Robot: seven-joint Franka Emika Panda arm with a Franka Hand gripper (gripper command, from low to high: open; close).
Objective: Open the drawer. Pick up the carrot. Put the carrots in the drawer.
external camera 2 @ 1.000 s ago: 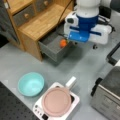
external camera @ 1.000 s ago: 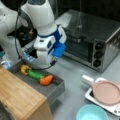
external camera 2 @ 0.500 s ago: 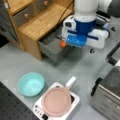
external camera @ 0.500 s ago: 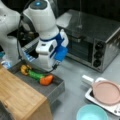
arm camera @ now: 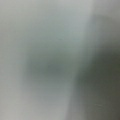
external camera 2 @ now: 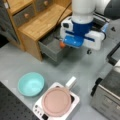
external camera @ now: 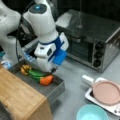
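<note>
With the carrot [external camera: 46,80] low in the open drawer [external camera: 56,88], the gripper [external camera: 47,71] just above is open, not holding it.

No legible text, labels or numbers

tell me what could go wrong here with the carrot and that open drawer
1. The carrot lies near the front panel of the open drawer, partly on the green vegetable, so it might roll or shift.
2. The gripper sits low over the crowded drawer near the carrot; lifting carelessly could drag something out.
3. The wrist view shows nothing usable, so there is no close check on contact.
</note>
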